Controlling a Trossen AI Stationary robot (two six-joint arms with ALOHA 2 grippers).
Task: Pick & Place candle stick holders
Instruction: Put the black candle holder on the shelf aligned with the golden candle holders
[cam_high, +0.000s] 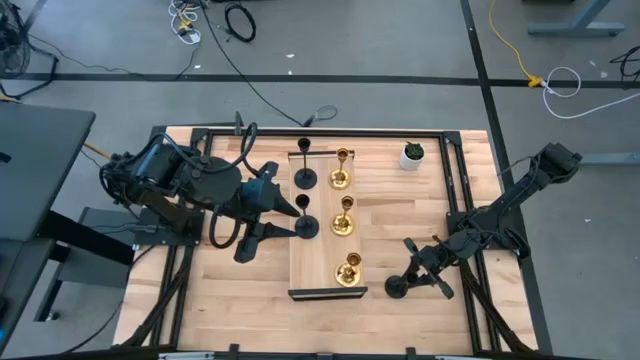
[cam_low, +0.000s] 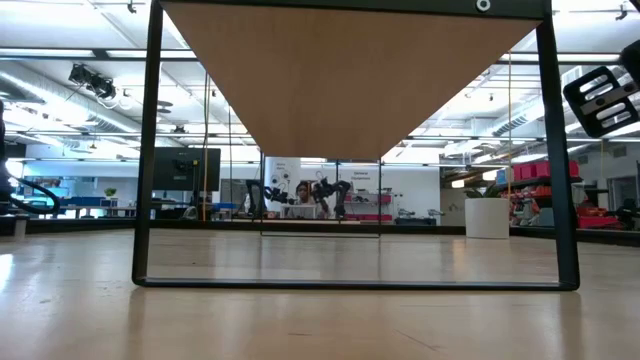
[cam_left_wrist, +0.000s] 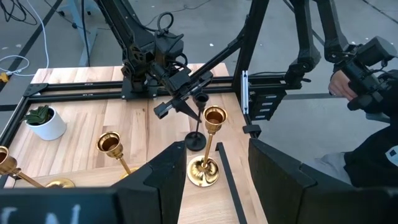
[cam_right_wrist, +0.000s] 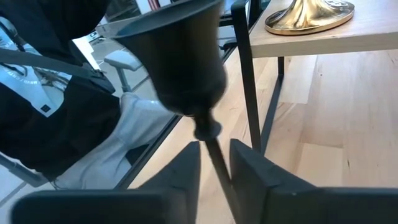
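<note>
Black candle holder (cam_right_wrist: 186, 68) fills the right wrist view, its thin stem running down between the right gripper's (cam_right_wrist: 214, 163) two fingers, which are still closing on it. From above, that same holder (cam_high: 397, 289) has its round base on the tabletop near the front edge, just right of the raised wooden shelf (cam_high: 322, 272), with the right gripper (cam_high: 425, 268) beside it.

On the shelf there are three gold holders in a row down its right side: back (cam_high: 341, 177), middle (cam_high: 343, 222) and front (cam_high: 348, 270). Two black ones stand on its left side, back (cam_high: 304, 176) and middle (cam_high: 305, 224). So my guess is the free spot is front left, next to the front gold holder.

The left gripper (cam_high: 262, 210) sits at the shelf's left edge with its fingers spread and nothing between them, close to the middle black holder. A small potted plant (cam_high: 412, 154) is off by the tabletop's back right corner.

How I'd do the step: lift straight up so the base clears the shelf's top edge, keep the stem vertical, and come in over the front. The front gold holder stands right by that spot, so swing wide of it. Set the base down flat before letting go, since these look top-heavy on a thin stem and probably tip easily.
</note>
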